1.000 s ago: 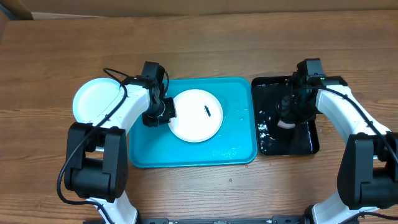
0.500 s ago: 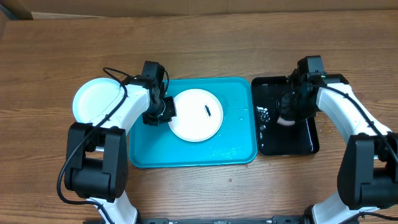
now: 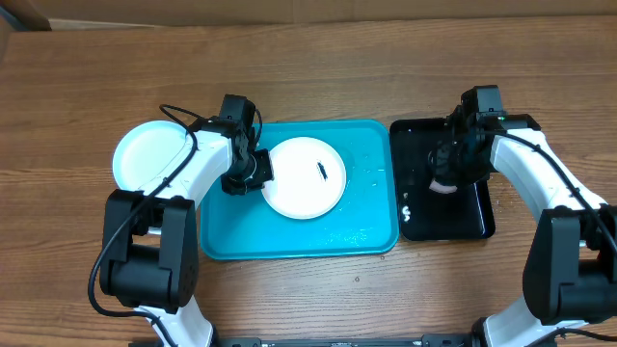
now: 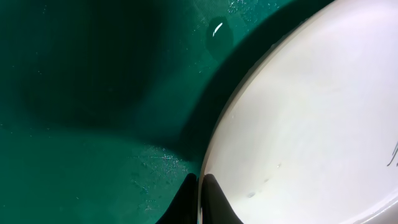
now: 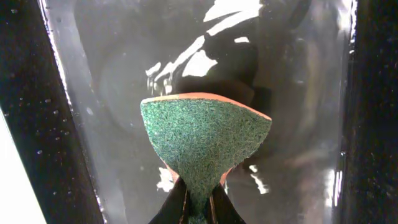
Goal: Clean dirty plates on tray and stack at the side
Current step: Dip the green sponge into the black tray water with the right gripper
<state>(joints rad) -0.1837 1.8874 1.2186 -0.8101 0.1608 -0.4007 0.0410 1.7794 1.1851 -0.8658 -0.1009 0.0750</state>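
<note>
A white plate (image 3: pixel 304 178) with a small dark smear lies on the turquoise tray (image 3: pixel 289 241). My left gripper (image 3: pixel 247 172) is shut on the plate's left rim; the left wrist view shows both fingertips (image 4: pixel 200 186) pinching the white plate's edge (image 4: pixel 298 124) over the wet tray (image 4: pixel 93 93). A pale plate (image 3: pixel 147 154) sits on the table left of the tray. My right gripper (image 3: pixel 445 178) is shut on a green-faced sponge (image 5: pixel 205 134) and holds it over the water in the black tray (image 3: pixel 472 220). No yellow-green plate shows.
The black tray (image 5: pixel 25 93) stands right beside the turquoise tray and holds shallow water. Water drops lie on the turquoise tray's right half. Bare wooden table lies along the back and front.
My right gripper with the sponge has shifted slightly up in the black tray and the water's glints have changed. The left arm and white plate have not moved.
</note>
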